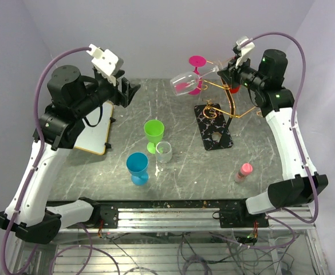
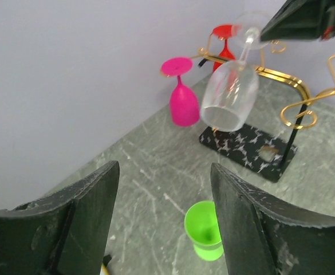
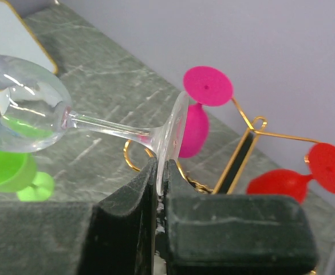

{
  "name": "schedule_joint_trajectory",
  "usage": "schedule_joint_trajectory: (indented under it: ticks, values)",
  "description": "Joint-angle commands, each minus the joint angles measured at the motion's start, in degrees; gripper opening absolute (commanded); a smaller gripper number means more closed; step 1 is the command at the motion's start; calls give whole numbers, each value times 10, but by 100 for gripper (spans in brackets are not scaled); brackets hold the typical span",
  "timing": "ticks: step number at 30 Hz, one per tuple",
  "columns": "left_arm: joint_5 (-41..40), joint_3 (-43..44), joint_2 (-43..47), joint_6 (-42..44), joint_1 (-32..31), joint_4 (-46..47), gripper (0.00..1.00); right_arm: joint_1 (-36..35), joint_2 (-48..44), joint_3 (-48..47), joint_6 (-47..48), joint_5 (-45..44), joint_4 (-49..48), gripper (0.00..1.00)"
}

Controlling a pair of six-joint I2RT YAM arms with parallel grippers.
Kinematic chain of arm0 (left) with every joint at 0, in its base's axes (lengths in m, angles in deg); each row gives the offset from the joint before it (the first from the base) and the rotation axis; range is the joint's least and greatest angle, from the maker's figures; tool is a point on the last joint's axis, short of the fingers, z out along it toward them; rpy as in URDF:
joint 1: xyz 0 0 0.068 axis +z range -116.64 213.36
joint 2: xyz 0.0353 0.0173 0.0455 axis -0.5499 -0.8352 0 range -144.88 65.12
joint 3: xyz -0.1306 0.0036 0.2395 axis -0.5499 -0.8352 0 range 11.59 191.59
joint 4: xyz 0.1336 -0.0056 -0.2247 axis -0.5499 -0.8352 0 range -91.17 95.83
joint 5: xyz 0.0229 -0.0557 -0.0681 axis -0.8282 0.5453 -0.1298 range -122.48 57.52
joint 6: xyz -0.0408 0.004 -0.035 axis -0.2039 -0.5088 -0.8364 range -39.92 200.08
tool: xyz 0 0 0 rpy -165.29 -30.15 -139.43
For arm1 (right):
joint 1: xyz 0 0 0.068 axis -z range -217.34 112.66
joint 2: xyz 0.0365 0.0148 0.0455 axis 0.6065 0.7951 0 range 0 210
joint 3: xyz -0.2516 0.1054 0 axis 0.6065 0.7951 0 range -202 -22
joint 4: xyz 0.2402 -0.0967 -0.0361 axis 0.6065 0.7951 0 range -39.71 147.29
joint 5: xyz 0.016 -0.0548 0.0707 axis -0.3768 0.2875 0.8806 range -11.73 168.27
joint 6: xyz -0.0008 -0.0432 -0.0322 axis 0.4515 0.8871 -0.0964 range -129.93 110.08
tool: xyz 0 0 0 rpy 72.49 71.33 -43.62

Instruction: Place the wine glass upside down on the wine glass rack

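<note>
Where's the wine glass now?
Top view, back right: wine glass tilted in the air, foot in the right jaws, beside the pink glass on the rack.

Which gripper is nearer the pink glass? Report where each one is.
Right. The right gripper, shut on the wine glass by its foot, sits just right of the pink glass. The left gripper, open, is well off to its left.

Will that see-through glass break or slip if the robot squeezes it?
Probably fragile: the wine glass looks thin and clear with a slender stem. It may slip or swing, since the right gripper pinches only its smooth foot edge, with the bowl hanging out sideways.
</note>
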Motion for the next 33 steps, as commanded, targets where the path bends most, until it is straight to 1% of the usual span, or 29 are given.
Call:
schedule_joint_trajectory:
  ticks: [1, 5, 8, 13, 20, 24, 33]
  values:
    - [-49, -18, 22, 61, 2, -25, 77, 0, -29, -35, 140, -34, 68, 0]
    - [-81, -31, 36, 79, 7, -24, 93, -7, -38, -35, 187, -41, 95, 0]
    - [-100, -38, 42, 85, 11, -21, 98, -17, -40, -35, 208, -58, 107, 0]
    - [-105, -45, 49, 86, 20, -18, 99, -46, -45, -21, 218, -93, 106, 0]
    - [-92, -43, 51, 71, 36, -13, 98, -93, -54, 6, 262, -186, 102, 0]
    - [-87, -42, 50, 63, 43, -10, 97, -108, -59, 21, 280, -227, 93, 0]
    - [-83, -39, 47, 60, 47, -9, 97, -130, -54, 45, 302, -284, 77, 0]
